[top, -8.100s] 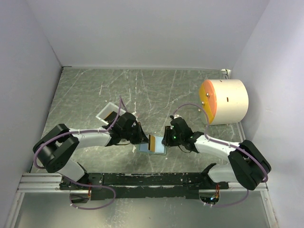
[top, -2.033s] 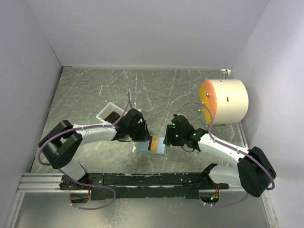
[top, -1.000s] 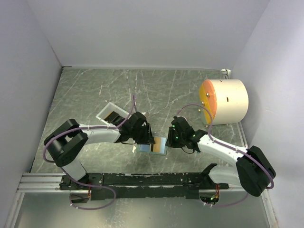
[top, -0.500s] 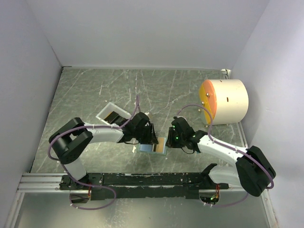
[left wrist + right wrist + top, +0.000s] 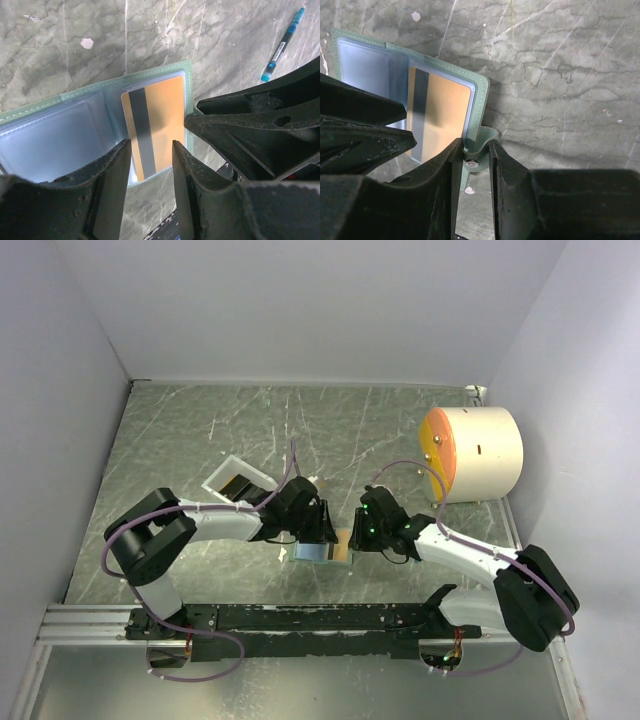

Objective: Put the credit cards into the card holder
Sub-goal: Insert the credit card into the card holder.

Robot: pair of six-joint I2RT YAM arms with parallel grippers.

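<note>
The card holder (image 5: 60, 135) lies open on the table, sage-green edge and light blue pockets up. A yellow-orange credit card (image 5: 155, 125) with a dark stripe sits in its right-hand pocket, its lower end within the holder's edge. My left gripper (image 5: 150, 147) is open just above that card, one finger on each side of the stripe. My right gripper (image 5: 475, 150) is shut on the card holder's snap tab (image 5: 487, 135) at the wallet's (image 5: 370, 70) right edge, beside the card (image 5: 445, 115). From above, both grippers (image 5: 322, 532) (image 5: 350, 536) meet over the wallet (image 5: 312, 553).
A shallow white tray (image 5: 222, 476) behind the left arm holds a dark card (image 5: 237, 486). A cream drum with an orange face (image 5: 475, 453) stands at the right rear. A blue pen (image 5: 282, 45) lies on the table beyond the wallet.
My left gripper has slid to the right over the wallet, covering more of the orange card in the top view. The right gripper has stayed at the wallet's right edge.
</note>
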